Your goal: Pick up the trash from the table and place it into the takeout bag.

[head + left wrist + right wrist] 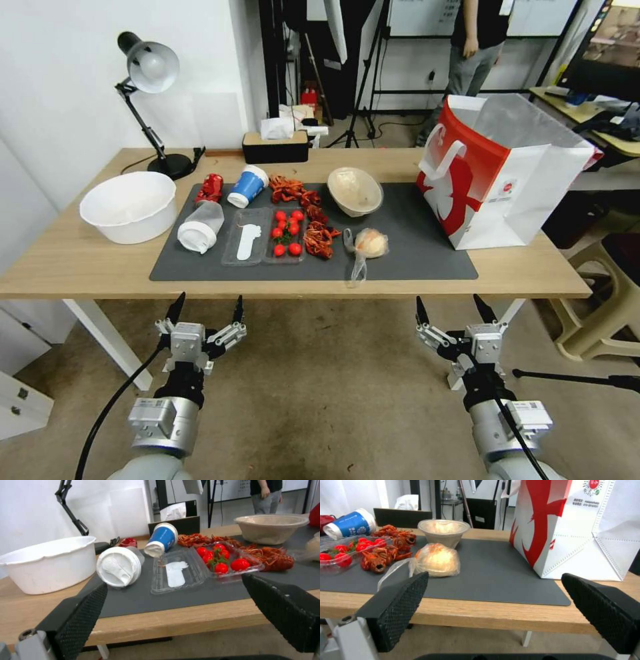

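Observation:
On the dark mat of the table lie a crushed red can, a tipped blue paper cup, a white-lidded translucent cup on its side, a beige open bowl and a knotted clear plastic bag. The white and red takeout bag stands open at the mat's right end. My left gripper and right gripper hang open in front of the table's near edge, both holding nothing. The left wrist view faces the lidded cup; the right wrist view faces the plastic bag.
A large white bowl sits at the table's left, a black desk lamp and a tissue box at the back. A clear tray of cherry tomatoes and red crayfish shells lie mid-mat. A beige stool stands right.

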Robot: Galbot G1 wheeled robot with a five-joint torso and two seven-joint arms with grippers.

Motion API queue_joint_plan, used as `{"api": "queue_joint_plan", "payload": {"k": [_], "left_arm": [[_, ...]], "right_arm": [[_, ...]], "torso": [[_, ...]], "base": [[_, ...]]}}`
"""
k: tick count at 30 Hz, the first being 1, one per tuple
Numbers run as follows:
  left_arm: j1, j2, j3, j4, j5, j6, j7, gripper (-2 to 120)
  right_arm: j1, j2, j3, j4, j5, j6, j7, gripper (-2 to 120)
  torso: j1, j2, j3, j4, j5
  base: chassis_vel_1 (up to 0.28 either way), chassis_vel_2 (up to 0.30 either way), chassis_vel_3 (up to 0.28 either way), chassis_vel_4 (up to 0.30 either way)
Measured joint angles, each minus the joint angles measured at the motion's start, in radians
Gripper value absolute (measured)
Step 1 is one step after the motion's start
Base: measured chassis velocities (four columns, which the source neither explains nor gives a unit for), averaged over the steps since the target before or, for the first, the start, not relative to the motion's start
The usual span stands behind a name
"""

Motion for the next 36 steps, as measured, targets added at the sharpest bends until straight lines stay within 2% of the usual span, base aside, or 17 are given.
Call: {"api": "queue_joint_plan", "payload": {"k": [17,19,21,22,23,27,31,36], "left_arm": [[0.000,0.000,0.000,0.000,0.000,0.000,0.000,100],[0.000,0.000,0.001,0.000,-0.001,0.000,-0.001,100],[0.009,-0.011,0.029,-0.011,-0.014,0.012,-0.023,100],[0.021,-0.028,0.070,-0.029,-0.033,0.029,-0.051,100],[0.021,-0.028,0.070,-0.029,-0.033,0.029,-0.051,100],[0.070,-0.096,0.232,-0.105,-0.111,0.101,-0.167,100],[0.089,-0.108,0.259,-0.119,-0.135,0.089,-0.185,100],[0.089,-0.106,0.256,-0.115,-0.141,0.071,-0.186,100]], "right_arm": [[0.000,0.000,0.000,0.000,0.000,0.000,0.000,100],[-0.006,-0.006,-0.009,0.010,0.017,-0.025,-0.003,100],[-0.048,-0.020,-0.054,0.041,0.050,-0.079,-0.018,100],[-0.056,-0.024,-0.063,0.044,0.056,-0.087,-0.019,100],[-0.056,-0.024,-0.063,0.044,0.056,-0.087,-0.019,100],[-0.061,-0.032,-0.067,0.034,0.070,-0.089,-0.026,100],[-0.057,-0.039,-0.062,0.030,0.073,-0.089,-0.030,100],[-0.047,-0.056,-0.049,0.025,0.092,-0.091,-0.037,100]], "torso": [[0.000,0.000,0.000,0.0000,0.0000],[0.000,0.000,0.000,0.0000,0.0005],[0.000,0.000,0.000,-0.0003,-0.0003],[0.000,0.000,0.000,-0.0001,-0.0003],[0.000,0.000,0.000,-0.0001,-0.0003],[0.000,0.000,0.000,0.0001,0.0006],[0.000,0.000,0.000,0.0000,0.0002],[0.000,0.000,0.000,0.0001,0.0001]], "base": [[0.000,0.000,0.000,0.000],[0.000,0.000,0.000,0.000],[0.000,0.000,0.000,0.000],[0.000,0.000,0.000,0.000],[0.000,0.000,0.000,0.000],[0.000,0.000,0.000,0.000],[0.000,0.000,0.000,0.000],[0.000,0.000,0.000,0.000]]}}
